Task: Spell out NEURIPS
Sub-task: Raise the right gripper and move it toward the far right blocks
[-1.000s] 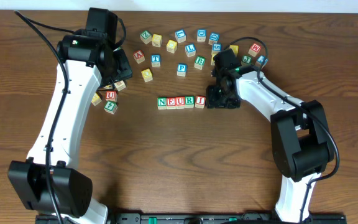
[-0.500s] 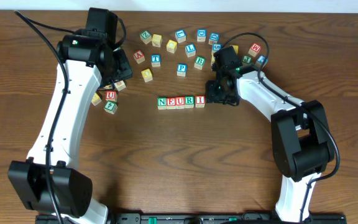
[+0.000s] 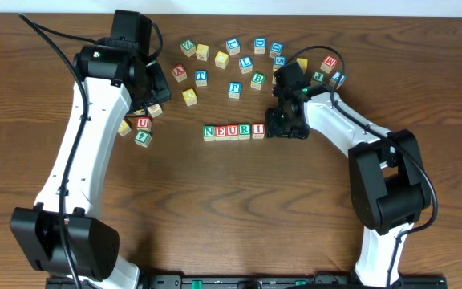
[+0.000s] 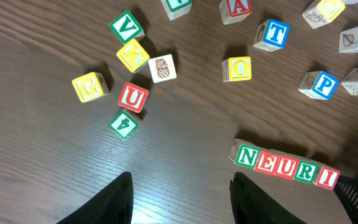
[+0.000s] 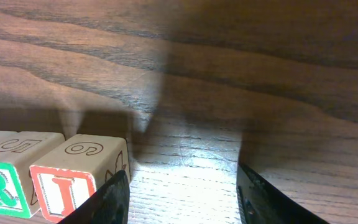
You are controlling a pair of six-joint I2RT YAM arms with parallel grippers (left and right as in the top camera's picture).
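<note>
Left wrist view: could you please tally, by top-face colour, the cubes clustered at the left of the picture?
Green: 2 (V cube, 4 cube)
Yellow: 2 (K cube, G cube)
Red: 1 (U cube)
Pale: 1 (pineapple cube)
Total: 6

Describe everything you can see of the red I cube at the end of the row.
The I cube is a small wooden block, pale-sided, its upturned face red-framed with a red letter I. A side face carries an outlined numeral, a 6 or 9. It sits flat on the table, last in the row, a small gap away from the R cube. The right end effector stands open beside its free side, holding nothing.
</note>
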